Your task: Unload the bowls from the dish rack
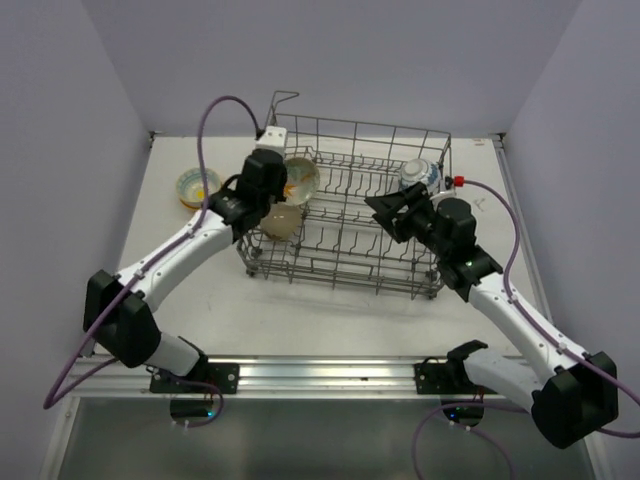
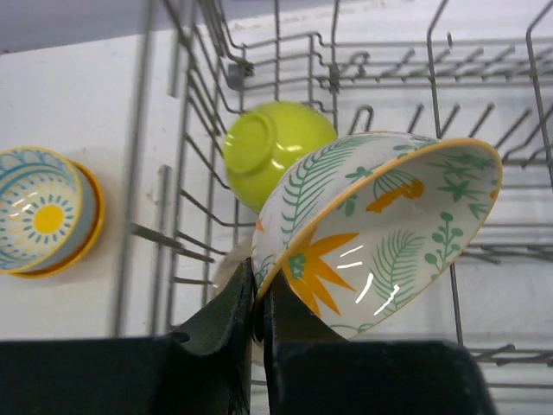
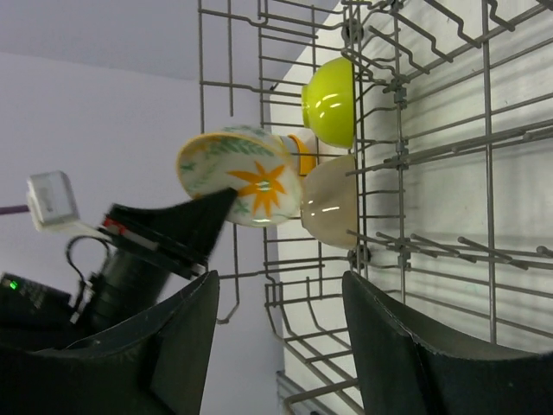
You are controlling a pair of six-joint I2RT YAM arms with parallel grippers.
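Left gripper (image 2: 257,303) clamps the rim of a floral bowl (image 2: 389,233) at the left end of the dish rack (image 1: 340,278), one finger inside the lip and one outside. That is likely because the thin edge is the only part narrow enough for the jaws to pinch. The bowl is raised above the tines and hangs tipped on its side. Its foot points back toward the lime-yellow bowl (image 2: 272,147), and its mouth opens toward the right arm and partly upward. Being round, it has no long side; its foot-to-mouth axis lies tilted, nearer level than upright.

Right gripper (image 3: 278,290) hovers over the middle of the rack with jaws spread wide and nothing between them, facing the held bowl.

A beige bowl (image 3: 333,203) sits propped among the tines just beside the held one; whether the two touch cannot be told. A blue-patterned bowl (image 1: 418,174) rests at the rack's far right corner.

Outside the rack, on the table (image 1: 300,320) to its left, two bowls stand nested mouth-up (image 1: 197,186) — probably where this one belongs. Three bowls remain in the wires, so the unloading looks roughly half done.
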